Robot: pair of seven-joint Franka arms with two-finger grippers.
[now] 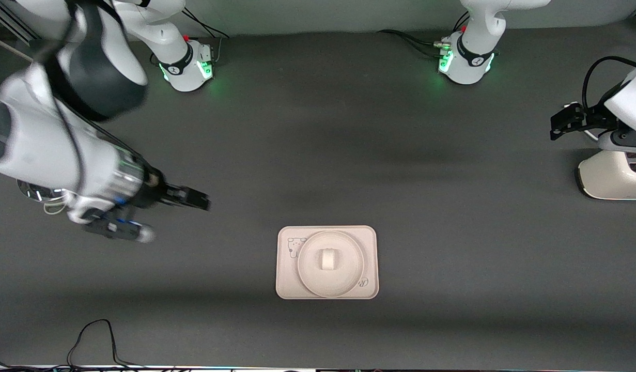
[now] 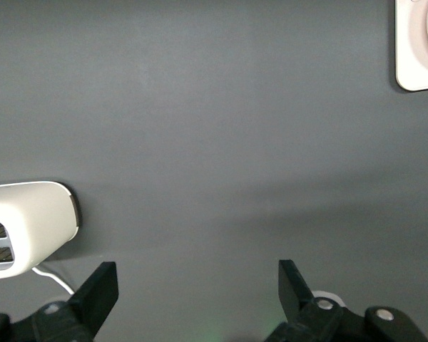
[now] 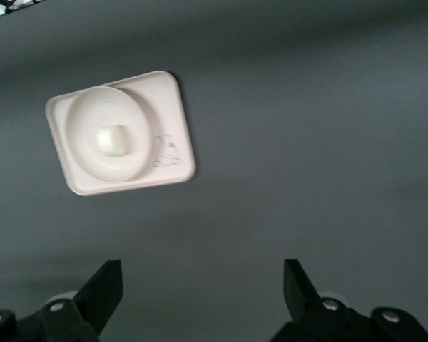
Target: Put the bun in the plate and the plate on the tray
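The small white bun (image 1: 328,258) lies in the middle of the round cream plate (image 1: 350,274). The plate sits on the rectangular printed tray (image 1: 287,281), on the table's part nearest the front camera. My right gripper (image 1: 203,200) is open and empty, in the air over bare table toward the right arm's end, apart from the tray. Its wrist view shows the bun (image 3: 114,139), the plate (image 3: 82,142), the tray (image 3: 177,114) and the gripper (image 3: 200,285). My left gripper (image 1: 556,128) is open and empty at the left arm's end. Its wrist view (image 2: 197,285) shows only a corner of the tray (image 2: 414,68).
A white rounded appliance (image 1: 609,178) stands at the left arm's end of the table, under the left gripper; it also shows in the left wrist view (image 2: 28,217). A black cable (image 1: 98,336) lies at the table edge nearest the front camera.
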